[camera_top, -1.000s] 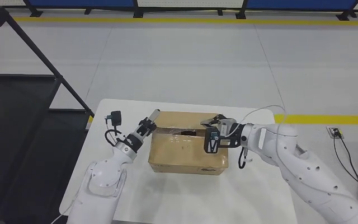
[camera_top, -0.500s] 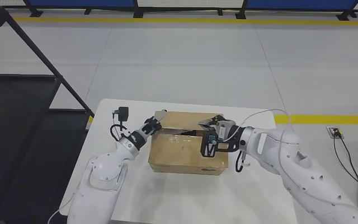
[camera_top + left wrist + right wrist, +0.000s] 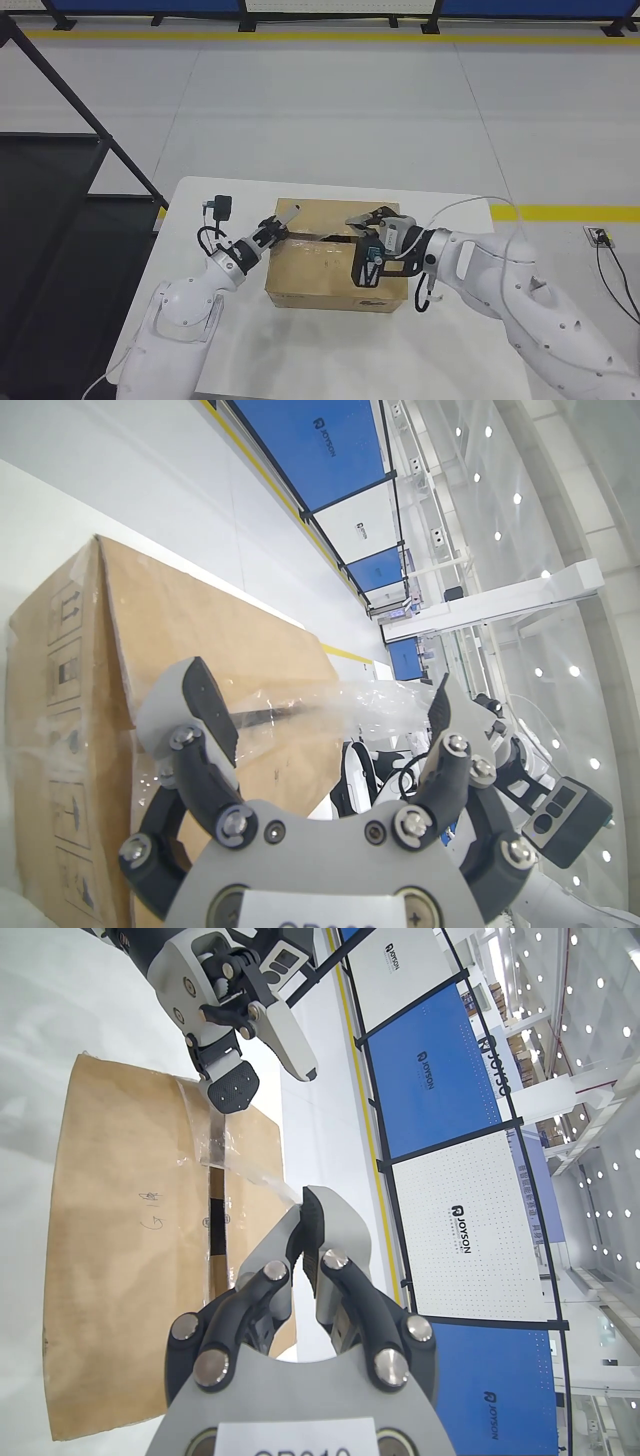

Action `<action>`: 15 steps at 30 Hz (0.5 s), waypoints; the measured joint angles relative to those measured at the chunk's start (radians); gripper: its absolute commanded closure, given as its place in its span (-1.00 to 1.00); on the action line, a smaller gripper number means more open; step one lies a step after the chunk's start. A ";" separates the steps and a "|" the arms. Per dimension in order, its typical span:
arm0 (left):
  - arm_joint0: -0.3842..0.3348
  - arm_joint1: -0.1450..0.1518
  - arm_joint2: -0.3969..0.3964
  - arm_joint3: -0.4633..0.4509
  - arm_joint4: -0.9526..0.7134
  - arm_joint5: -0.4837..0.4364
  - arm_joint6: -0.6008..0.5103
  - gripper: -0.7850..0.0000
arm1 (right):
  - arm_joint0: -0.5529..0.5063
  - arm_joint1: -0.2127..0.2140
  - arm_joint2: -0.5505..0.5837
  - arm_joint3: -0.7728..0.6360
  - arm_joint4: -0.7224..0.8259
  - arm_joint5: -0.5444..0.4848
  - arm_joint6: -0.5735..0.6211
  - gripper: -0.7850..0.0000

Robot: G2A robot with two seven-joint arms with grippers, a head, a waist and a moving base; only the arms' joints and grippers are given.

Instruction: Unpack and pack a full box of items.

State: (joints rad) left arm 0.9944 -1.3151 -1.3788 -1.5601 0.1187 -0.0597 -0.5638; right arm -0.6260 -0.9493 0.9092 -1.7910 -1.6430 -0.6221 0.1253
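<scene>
A brown cardboard box [image 3: 330, 268] lies in the middle of the white table [image 3: 455, 345]. A strip of clear tape [image 3: 260, 1175] is lifted off its top seam, and a dark gap shows between the flaps. My right gripper [image 3: 303, 1208] is shut on the free end of that tape, just above the box top [image 3: 356, 222]. My left gripper [image 3: 285, 215] stands open at the box's left end. One of its black pads [image 3: 233, 1090] rests on the taped seam. In the left wrist view the tape [image 3: 370, 705] stretches away between the open fingers [image 3: 207, 700].
A black metal frame [image 3: 70, 170] stands off the table's left side. Bare table lies in front of the box and to its right. The box's far edge sits close to the table's back edge.
My right gripper has drawn the tape leftward along the seam, peeling more of it up. My left gripper has shifted a little right onto the box's left end.
</scene>
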 measured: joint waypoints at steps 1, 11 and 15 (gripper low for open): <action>0.000 0.001 -0.001 0.001 -0.002 -0.001 -0.002 -1.00 | 0.000 -0.002 0.000 -0.002 0.006 -0.001 0.004 1.00; -0.027 0.002 0.021 0.043 -0.017 -0.002 0.003 -1.00 | -0.030 -0.014 0.009 -0.041 0.051 0.011 0.123 1.00; -0.034 0.003 0.031 0.055 -0.016 -0.006 -0.001 -1.00 | -0.070 -0.014 0.030 -0.071 0.072 0.046 0.200 1.00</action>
State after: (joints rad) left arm 0.9606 -1.3121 -1.3482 -1.5051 0.1028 -0.0658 -0.5651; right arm -0.6957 -0.9636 0.9388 -1.8619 -1.5713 -0.5759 0.3254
